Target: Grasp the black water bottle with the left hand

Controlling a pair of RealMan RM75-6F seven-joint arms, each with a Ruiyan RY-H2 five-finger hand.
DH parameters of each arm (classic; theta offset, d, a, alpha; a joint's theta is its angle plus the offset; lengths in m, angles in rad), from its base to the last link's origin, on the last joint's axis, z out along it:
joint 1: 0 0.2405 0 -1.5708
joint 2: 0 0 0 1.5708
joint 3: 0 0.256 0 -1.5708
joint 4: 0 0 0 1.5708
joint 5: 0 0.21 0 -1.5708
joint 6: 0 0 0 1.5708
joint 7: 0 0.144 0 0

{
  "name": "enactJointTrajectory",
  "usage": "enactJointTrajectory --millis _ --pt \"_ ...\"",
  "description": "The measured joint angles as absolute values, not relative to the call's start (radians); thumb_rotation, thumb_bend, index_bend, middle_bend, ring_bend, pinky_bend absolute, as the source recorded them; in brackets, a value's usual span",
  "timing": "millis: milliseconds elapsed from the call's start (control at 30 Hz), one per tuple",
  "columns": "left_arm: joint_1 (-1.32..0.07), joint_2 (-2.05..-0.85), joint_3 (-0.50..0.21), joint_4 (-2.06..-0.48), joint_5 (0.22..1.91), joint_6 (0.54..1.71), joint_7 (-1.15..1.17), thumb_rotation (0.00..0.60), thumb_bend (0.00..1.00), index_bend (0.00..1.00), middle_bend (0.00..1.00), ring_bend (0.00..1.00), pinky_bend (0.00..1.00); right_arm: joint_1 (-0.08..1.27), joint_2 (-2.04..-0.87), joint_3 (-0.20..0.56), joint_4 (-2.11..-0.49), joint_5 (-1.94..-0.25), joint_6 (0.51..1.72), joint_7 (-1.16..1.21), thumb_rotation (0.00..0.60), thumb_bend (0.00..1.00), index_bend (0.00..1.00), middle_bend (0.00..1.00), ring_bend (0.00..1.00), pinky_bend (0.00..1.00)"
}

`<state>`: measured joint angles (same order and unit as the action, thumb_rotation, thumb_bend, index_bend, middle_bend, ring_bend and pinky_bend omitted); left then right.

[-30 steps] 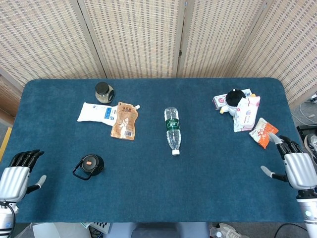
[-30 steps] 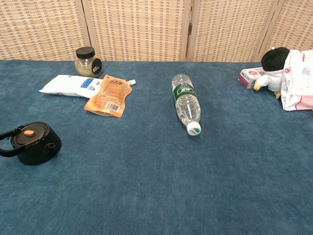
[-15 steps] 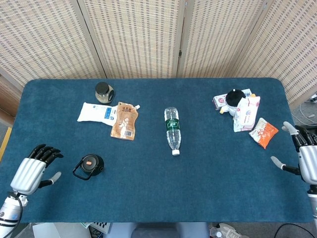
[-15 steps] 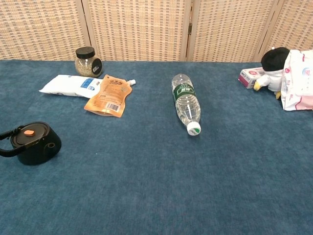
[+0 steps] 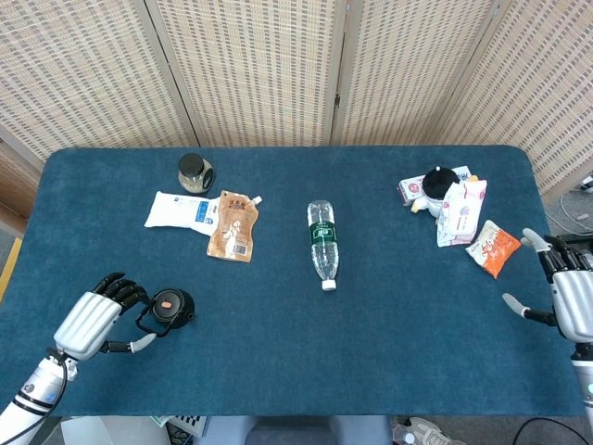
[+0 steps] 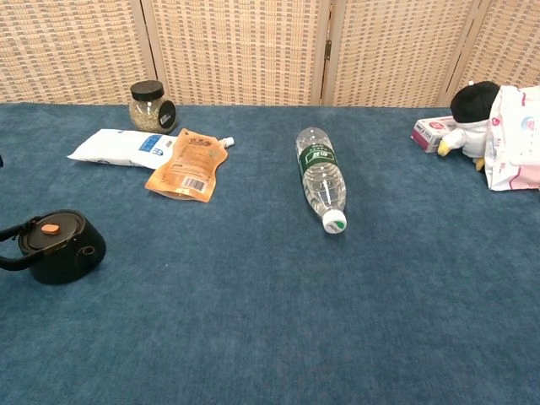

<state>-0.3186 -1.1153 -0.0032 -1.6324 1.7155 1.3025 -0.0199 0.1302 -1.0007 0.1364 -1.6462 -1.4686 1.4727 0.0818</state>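
Note:
The black water bottle (image 5: 168, 310) stands on the blue table at front left, with an orange button on its lid and a loop handle; the chest view shows the bottle (image 6: 56, 245) at its left edge. My left hand (image 5: 95, 318) hovers just left of it, fingers apart and empty, fingertips close to the handle without touching. My right hand (image 5: 567, 298) is open at the table's right edge, far from the bottle. Neither hand appears in the chest view.
A clear plastic bottle (image 5: 322, 238) lies mid-table. An orange pouch (image 5: 233, 225), a white packet (image 5: 182, 210) and a small jar (image 5: 195, 172) sit behind the black bottle. Snack packs and a plush toy (image 5: 451, 199) cluster at right rear.
My left hand has moved right and forward across the table toward the black bottle. The right hand shifted slightly outward at the right edge. The objects have stayed put.

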Motion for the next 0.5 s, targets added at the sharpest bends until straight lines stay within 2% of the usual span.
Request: enactJointTrajectory --millis 100,267,500 --pt "-0.333 -1.125 0.007 -1.638 1.723 1.277 -0.001 0.183 0.17 0.40 0.35 0.24 0.10 0.130 -1.001 0.138 -1.644 -1.466 1.474 0.088 0.600 0.17 0.10 0.24 0.14 0.20" --pt "-0.352 -1.151 0.022 -1.642 1.729 1.243 0.026 0.180 0.16 0.43 0.41 0.31 0.08 0.130 -1.001 0.148 -1.644 -1.460 1.484 0.102 0.600 0.17 0.10 0.25 0.14 0.19" --pt "-0.363 -1.179 0.024 -1.641 1.713 1.232 0.049 0.182 0.16 0.43 0.43 0.35 0.01 0.135 -0.998 0.147 -1.649 -1.452 1.469 0.101 0.600 0.17 0.10 0.25 0.14 0.12"
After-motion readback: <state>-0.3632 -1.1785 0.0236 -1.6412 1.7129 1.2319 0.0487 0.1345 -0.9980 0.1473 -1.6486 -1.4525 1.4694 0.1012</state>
